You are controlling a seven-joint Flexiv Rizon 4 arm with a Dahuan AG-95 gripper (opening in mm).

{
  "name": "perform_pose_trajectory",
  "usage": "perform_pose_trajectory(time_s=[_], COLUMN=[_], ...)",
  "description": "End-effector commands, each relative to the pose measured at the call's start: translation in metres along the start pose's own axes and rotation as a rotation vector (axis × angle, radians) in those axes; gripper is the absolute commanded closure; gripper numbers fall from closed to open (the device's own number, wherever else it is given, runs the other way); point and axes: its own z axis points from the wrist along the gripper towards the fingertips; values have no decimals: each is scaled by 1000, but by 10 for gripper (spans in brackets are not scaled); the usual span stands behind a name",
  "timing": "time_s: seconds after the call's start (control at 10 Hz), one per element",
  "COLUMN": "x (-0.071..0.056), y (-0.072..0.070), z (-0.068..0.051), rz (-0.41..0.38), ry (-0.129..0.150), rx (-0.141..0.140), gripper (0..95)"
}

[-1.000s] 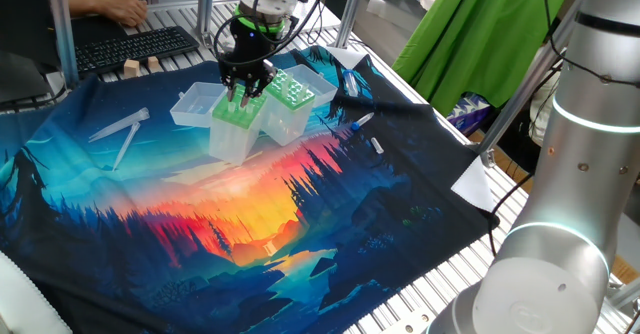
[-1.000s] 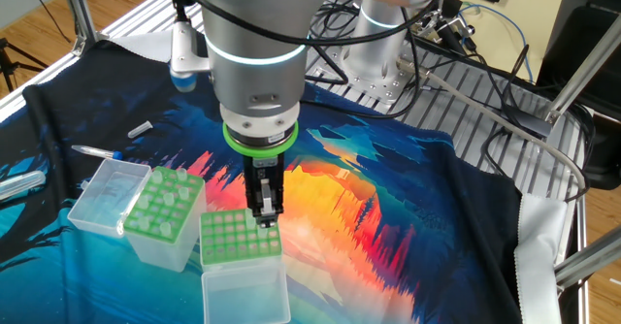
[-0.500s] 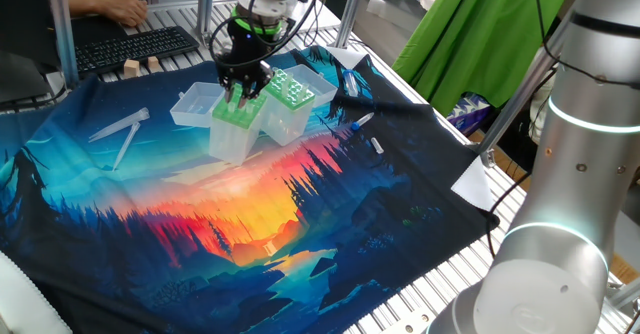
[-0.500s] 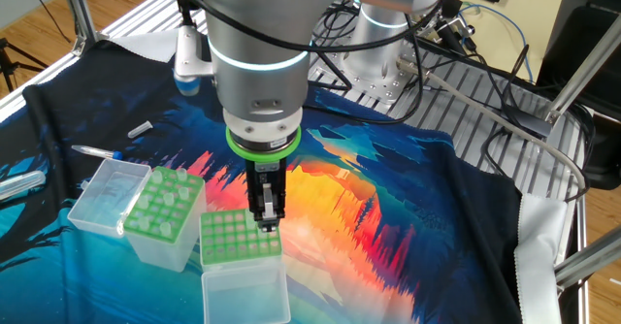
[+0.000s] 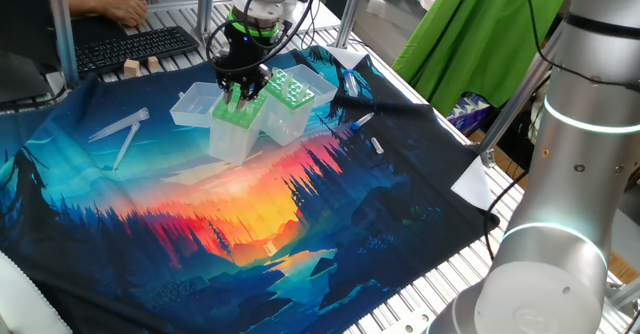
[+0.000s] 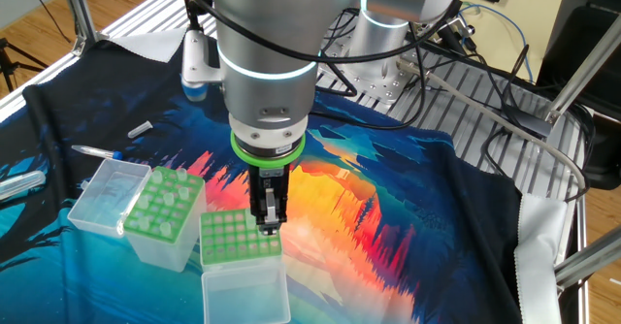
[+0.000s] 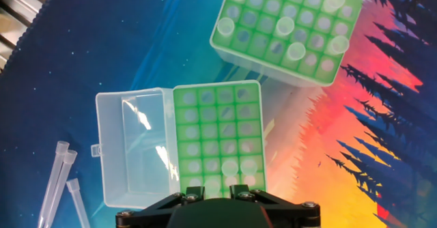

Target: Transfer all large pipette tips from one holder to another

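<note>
My gripper [image 5: 240,94] [image 6: 269,225] hangs just above the near end of the plain light-green holder [image 5: 232,129] [image 6: 228,235] [image 7: 205,119]. The fingers stand close together, shut on a large pipette tip. That tip shows only as a pale sliver between them. In the hand view the gripper [image 7: 218,187] is mostly hidden by its own black housing. The darker green dotted holder [image 5: 292,92] [image 6: 160,212] [image 7: 273,47] stands beside it. Several clear tips [image 7: 285,25] [image 6: 167,198] stand upright in it.
The light-green holder's clear lid [image 7: 130,146] [image 6: 247,295] lies open beside it. The other box's lid [image 6: 105,193] is open too. Loose tips [image 7: 58,180] [image 5: 120,129] lie on the printed cloth. A keyboard [image 5: 140,44] sits at the back.
The gripper has sunk a little toward the light-green holder, its fingers no wider or narrower. Both boxes stay where they were.
</note>
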Motion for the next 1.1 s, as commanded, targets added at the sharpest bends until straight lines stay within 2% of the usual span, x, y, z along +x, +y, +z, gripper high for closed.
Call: perform_pose_trajectory(time_s=[0.1, 0.7, 0.8, 1.1], x=[-1, -4, -4, -5], y=[1, 4, 5, 6], z=[0, -1, -1, -1], rz=[2, 13, 17, 26], ry=[-8, -7, -6, -5], rx=[3, 4, 7, 6], gripper=[760, 760, 570, 570])
